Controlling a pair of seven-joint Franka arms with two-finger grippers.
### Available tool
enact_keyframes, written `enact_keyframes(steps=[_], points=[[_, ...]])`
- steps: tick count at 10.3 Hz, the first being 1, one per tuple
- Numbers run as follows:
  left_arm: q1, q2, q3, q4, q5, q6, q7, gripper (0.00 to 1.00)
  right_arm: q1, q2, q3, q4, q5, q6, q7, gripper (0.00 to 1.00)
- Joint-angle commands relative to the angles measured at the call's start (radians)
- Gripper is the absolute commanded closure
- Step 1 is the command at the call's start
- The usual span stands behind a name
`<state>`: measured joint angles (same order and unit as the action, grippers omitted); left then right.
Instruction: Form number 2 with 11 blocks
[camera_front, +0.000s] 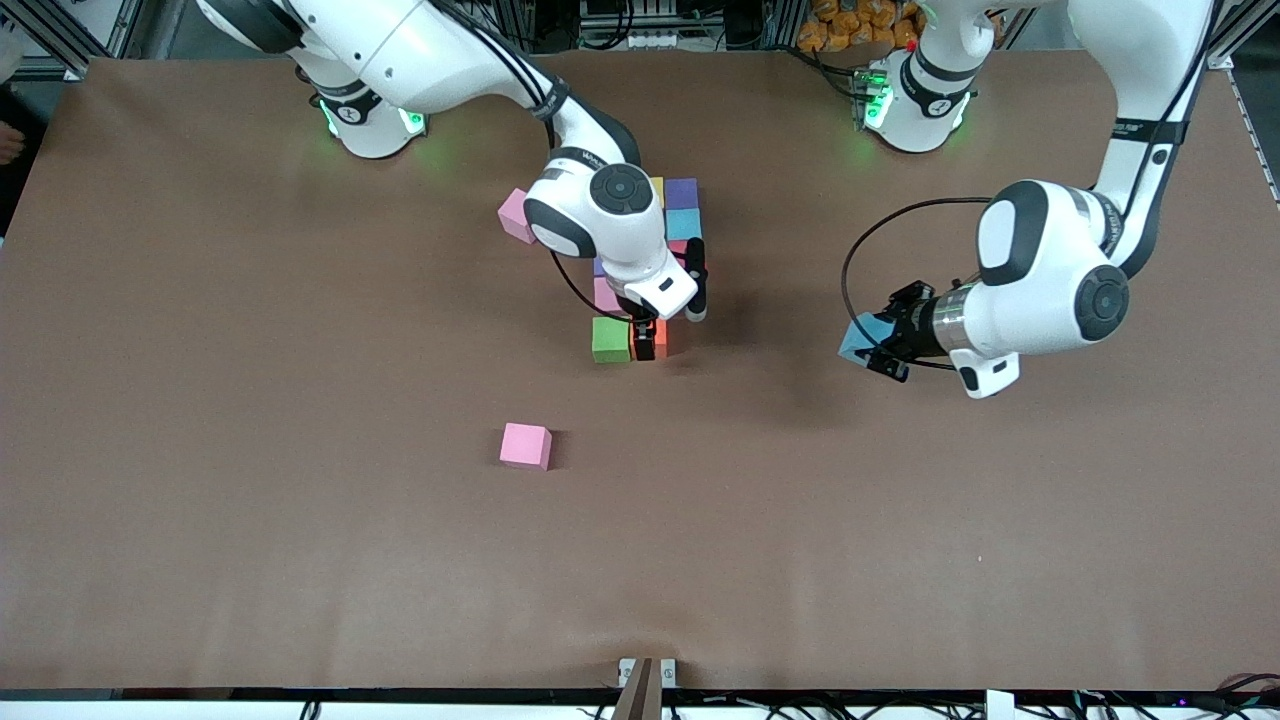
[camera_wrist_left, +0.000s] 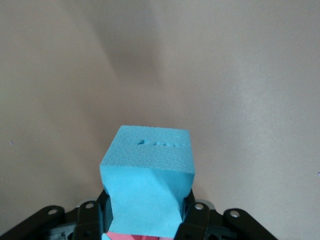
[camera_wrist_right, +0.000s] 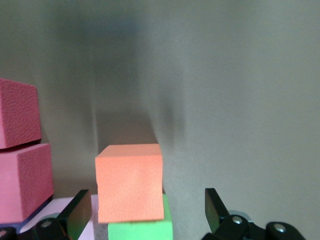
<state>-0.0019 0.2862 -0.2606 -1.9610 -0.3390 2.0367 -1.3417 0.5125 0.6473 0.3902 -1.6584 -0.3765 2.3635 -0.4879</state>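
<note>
Nearest the camera, a lone pink foam cube (camera_front: 526, 446) waits unplaced on the brown table (camera_front: 250, 400). Over the orange foam cube (camera_front: 660, 338), set beside the green foam cube (camera_front: 611, 339) in the figure's bottom row, the right end effector (camera_front: 668, 328) stands open, apparently having released it. Waiting apart, the left end effector (camera_front: 885, 340) grips a light blue foam cube (camera_front: 858, 335), likely next.

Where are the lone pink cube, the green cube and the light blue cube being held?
Pink foam cube (camera_front: 525, 445), front view, top face.
Green foam cube (camera_front: 610, 338), front view, top face.
Light blue foam cube (camera_wrist_left: 147, 177), left wrist view, front face, held in left end effector.

Right arm reaches from its base to mid-table, wrist bent down, right gripper (camera_front: 648, 338) raised above the table with fingers (camera_wrist_right: 216, 206) spread wide; left arm folds at the elbow, left gripper (camera_front: 868, 345) aloft, clamped on a light blue block (camera_wrist_left: 147, 182)
</note>
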Motion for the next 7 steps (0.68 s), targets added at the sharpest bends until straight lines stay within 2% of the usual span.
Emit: enact_keyframes(steps=[1,2,5,7], points=[[-0.051,0.051,0.004,0.047,-0.014,0.042,-0.107,0.72,-0.017,-0.076,0.018,-0.037,0.043,-0.052,-0.003,0.0],[-0.079,0.07,0.004,0.047,-0.009,0.09,-0.179,0.72,-0.019,-0.11,0.018,-0.04,0.066,-0.1,-0.003,0.0],[-0.147,0.119,0.006,0.048,0.008,0.21,-0.344,0.72,-0.052,-0.288,0.019,-0.044,0.224,-0.324,0.02,0.0],[-0.203,0.148,0.009,0.05,0.012,0.259,-0.426,0.72,-0.145,-0.377,0.01,-0.041,0.229,-0.392,0.022,0.0]])
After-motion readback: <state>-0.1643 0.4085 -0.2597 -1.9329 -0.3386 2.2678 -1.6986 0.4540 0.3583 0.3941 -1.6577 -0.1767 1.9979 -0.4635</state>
